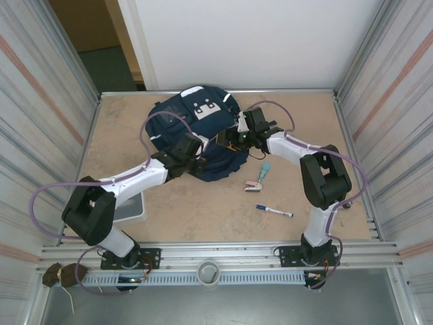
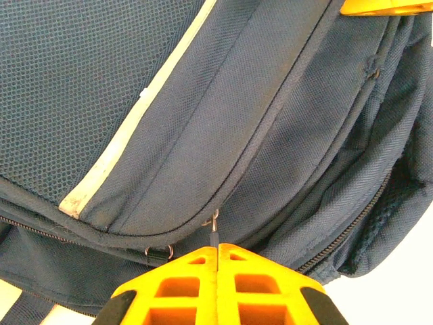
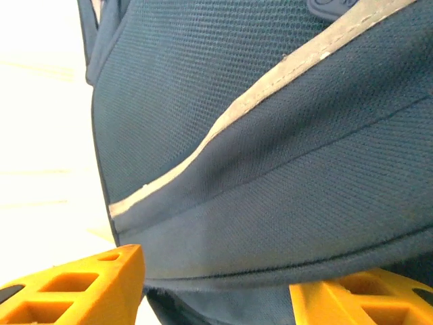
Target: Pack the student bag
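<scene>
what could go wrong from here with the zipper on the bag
1. The left hand is shut on just the end of the thin zipper pull, so the pull could slip out when tugged.
2. The right hand is open around the bag and isn't clamping it. The soft bag may slide or bunch along with the pull instead of unzipping.

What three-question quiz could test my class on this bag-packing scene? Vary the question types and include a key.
1. True or false: the left gripper is shut on a zipper pull of the student bag.
2. Fill in: the white bin sits beside the ___ arm.
3. Which lies nearest the right arm's base? A) marker B) student bag C) white bin
Key: 1 true; 2 left; 3 A.
</scene>
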